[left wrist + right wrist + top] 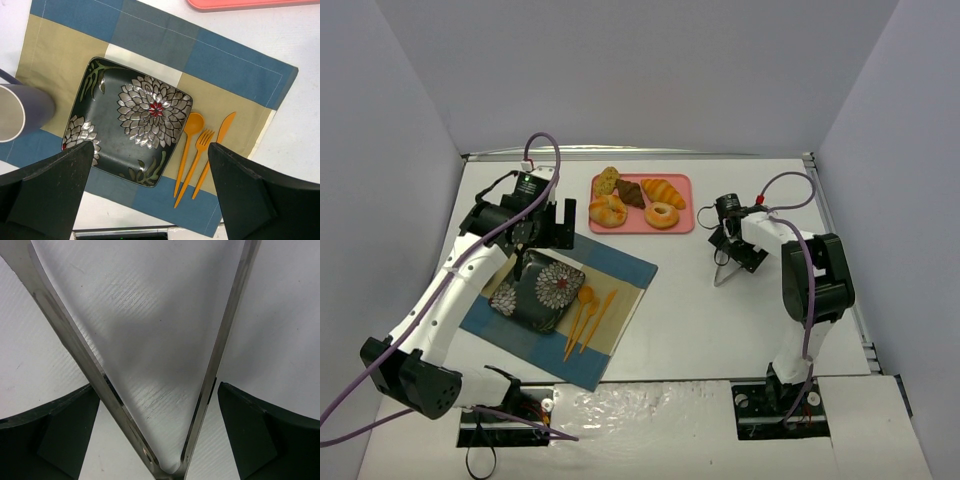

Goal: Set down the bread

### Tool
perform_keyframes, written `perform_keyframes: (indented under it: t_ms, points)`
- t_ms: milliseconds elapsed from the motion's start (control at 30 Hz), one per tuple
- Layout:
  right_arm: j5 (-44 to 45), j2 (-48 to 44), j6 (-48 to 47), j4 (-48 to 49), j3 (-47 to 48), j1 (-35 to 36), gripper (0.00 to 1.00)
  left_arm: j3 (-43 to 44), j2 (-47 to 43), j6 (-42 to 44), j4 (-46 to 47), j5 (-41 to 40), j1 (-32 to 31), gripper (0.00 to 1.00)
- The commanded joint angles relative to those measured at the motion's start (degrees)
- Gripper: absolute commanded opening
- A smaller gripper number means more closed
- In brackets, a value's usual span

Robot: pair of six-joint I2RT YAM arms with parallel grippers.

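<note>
We see the dark chocolate-brown wedge of bread (630, 192) lying on the pink rectangular tray (686, 205), beside a golden croissant (664, 190). The right gripper (157, 390) is open around silver metal tongs (74, 345), their arms spread wide. The left gripper (150, 150) hangs released and empty above a black flowered square plate (150, 107).

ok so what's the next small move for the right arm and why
Probably close the right gripper on the silver V-shaped metal tongs between its fingers, to grasp them. The tongs are spread, empty, over the white table; the bread lies on the pink tray.
</note>
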Motion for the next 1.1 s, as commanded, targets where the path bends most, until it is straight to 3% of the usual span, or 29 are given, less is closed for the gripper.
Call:
perform_keyframes:
  t_ms: [0, 400, 733, 900, 1067]
  points:
    - [0.76, 0.45, -0.79, 0.90, 0.13, -1.07, 1.00, 3.00, 0.24, 0.79, 1.67, -0.86, 0.32, 0.97]
    - [2.10, 2.31, -2.44, 3.07, -0.35, -1.42, 1.00, 3.72, 1.17, 1.05, 1.33, -1.13, 0.26, 0.97]
    - [2.18, 1.51, -2.65, 4.46, -3.29, -1.32, 0.91, 3.46, 1.28, 1.05, 1.32, -1.31, 0.27, 0.97]
    - [2.11, 0.81, -2.76, 5.03, -4.56, -1.23, 0.79, 3.53, 1.53, 1.05, 1.34, -1.23, 0.26, 0.97]
    - [1.85, 0.49, -3.16, 5.63, -5.95, -0.92, 0.55, 3.46, 1.63, 1.15, 1.40, -1.23, 0.26, 0.97]
